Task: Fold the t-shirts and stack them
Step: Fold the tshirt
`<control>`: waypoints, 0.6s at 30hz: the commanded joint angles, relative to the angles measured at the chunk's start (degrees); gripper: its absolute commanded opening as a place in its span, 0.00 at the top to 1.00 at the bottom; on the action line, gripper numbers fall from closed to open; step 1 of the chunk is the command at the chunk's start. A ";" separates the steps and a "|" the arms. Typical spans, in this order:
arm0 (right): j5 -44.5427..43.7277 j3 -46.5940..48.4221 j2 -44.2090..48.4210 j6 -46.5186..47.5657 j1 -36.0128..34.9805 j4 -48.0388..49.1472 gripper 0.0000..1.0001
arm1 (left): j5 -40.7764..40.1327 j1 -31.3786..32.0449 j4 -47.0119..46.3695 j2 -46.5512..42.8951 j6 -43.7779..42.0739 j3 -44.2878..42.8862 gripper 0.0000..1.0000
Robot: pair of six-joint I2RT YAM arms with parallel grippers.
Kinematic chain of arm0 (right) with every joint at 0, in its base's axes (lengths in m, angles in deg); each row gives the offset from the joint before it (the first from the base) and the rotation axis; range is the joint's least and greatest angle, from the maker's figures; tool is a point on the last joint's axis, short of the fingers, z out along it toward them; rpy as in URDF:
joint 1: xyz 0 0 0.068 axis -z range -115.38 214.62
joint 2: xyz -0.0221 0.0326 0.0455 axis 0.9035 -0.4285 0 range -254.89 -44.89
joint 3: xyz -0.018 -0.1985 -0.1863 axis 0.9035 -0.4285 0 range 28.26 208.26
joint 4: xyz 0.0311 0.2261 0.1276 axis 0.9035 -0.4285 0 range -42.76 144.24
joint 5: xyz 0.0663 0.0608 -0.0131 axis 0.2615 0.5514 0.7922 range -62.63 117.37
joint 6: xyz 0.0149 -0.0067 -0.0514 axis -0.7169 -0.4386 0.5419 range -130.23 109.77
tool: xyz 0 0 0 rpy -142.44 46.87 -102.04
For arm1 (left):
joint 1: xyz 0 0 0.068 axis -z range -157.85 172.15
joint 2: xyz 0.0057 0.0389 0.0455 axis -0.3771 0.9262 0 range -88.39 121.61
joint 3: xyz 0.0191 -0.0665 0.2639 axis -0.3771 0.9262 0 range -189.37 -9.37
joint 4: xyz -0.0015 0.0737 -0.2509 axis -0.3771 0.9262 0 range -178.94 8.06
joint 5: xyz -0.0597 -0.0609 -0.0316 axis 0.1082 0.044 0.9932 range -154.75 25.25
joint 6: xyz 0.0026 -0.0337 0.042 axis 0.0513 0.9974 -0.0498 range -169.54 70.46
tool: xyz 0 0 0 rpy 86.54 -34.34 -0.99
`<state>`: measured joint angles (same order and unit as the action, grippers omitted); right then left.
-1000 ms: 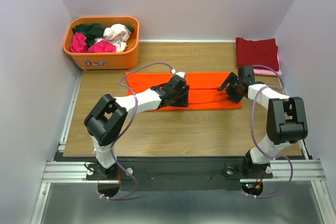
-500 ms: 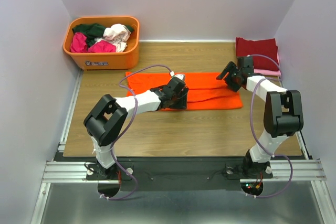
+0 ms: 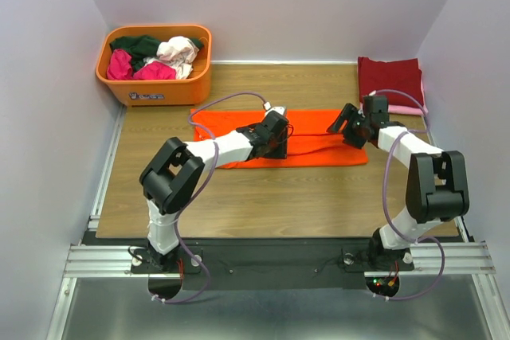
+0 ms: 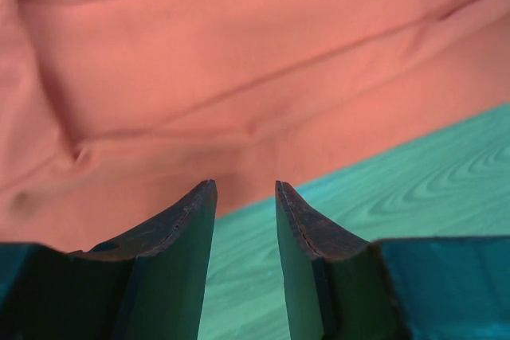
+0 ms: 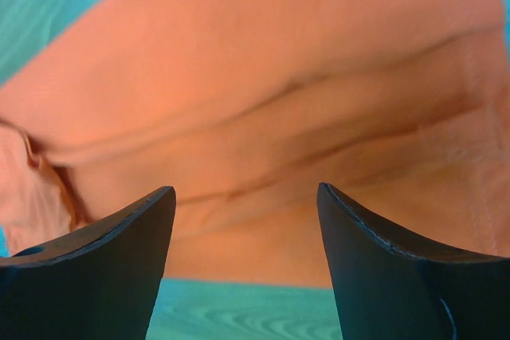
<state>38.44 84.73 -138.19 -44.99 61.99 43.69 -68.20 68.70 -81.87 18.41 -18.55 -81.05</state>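
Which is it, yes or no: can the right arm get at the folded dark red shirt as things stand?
Probably yes. The right gripper hangs open over the orange t-shirt, and the dark red shirt lies close beyond it, with nothing between them.

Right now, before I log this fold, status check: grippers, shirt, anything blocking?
Left gripper open narrow, empty, at orange t-shirt edge. Right gripper open wide, empty, above same shirt. Shirt lies flat in a long strip on table. Nothing blocking.
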 commanded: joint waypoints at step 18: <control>3.09 -1.53 -0.13 -6.63 -11.07 1.40 0.24 | -4.64 -2.07 1.63 -4.40 0.31 -1.10 0.52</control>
<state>44.56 82.70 -138.02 -48.16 52.48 43.26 -70.69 67.69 -80.06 21.60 -18.84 -83.70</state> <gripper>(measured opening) 0.764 0.473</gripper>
